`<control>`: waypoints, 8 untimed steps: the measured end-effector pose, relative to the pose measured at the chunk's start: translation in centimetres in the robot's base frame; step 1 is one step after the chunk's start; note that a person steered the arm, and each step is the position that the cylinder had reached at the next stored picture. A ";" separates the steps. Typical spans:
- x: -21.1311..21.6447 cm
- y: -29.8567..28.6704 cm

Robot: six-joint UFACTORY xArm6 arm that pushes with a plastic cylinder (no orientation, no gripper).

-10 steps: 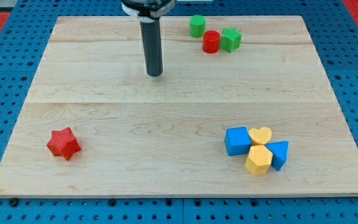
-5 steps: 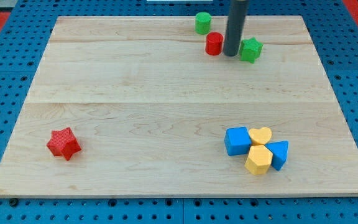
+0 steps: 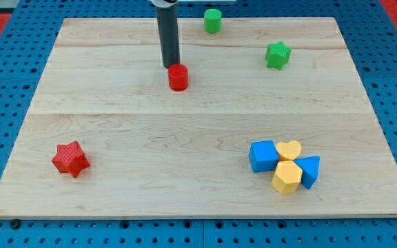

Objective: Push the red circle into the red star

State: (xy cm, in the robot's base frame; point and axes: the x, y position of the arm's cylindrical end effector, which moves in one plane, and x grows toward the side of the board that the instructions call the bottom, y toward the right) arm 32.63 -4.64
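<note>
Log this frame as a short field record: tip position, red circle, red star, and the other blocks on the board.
tip: my tip sits just above and slightly left of the red circle, at its upper edge; contact cannot be confirmed
red circle: upper middle of the board
red star: lower left, far from the circle
green blocks: green cylinder at the top edge; green star upper right
lower-right cluster: blue cube, yellow heart, yellow hexagon, blue triangle, packed together

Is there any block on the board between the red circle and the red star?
No. In the camera view, only bare board lies between the red circle and the red star. My tip sits just above-left of the circle.
</note>
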 end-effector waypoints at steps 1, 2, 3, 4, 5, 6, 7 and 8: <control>-2.0 0.8; 4.1 2.5; 9.3 0.5; 12.7 -1.1; 12.1 -4.1; 11.3 -9.1; 10.9 -12.0; 11.4 -14.2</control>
